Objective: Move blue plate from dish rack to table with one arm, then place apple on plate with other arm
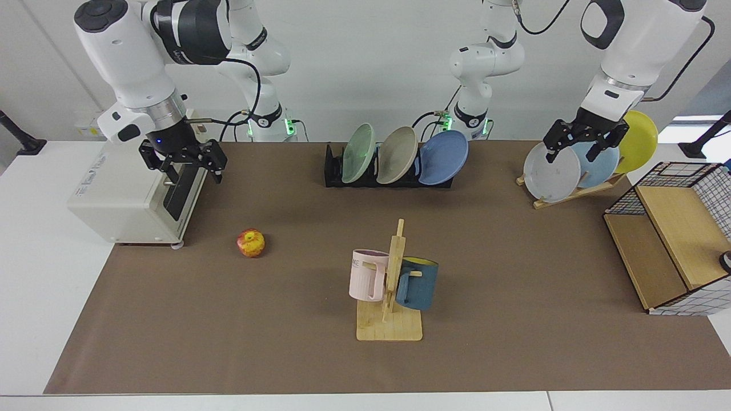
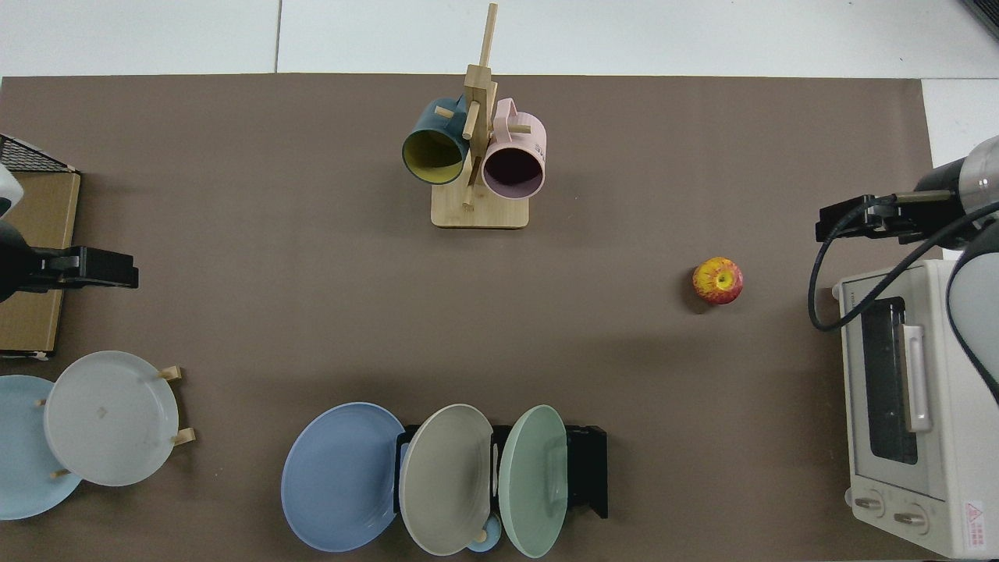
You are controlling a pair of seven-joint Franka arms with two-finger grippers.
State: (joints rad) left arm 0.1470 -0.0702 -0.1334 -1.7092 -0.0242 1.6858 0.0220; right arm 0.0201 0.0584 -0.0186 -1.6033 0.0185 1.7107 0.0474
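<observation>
Blue plate (image 1: 444, 157) leans in dish rack (image 1: 334, 171)'s end slot; apple (image 1: 250, 242) on mat. Left gripper (image 1: 577, 149) and right gripper (image 1: 191, 166) both spread, empty. Left should pinch plate's upper rim, lift clear of dividers.

A robotics laboratory is indicated: two arms are mounted at a white table (image 1: 34, 240), bare white walls behind, kitchenware staged on a brown mat (image 1: 514, 274).
</observation>
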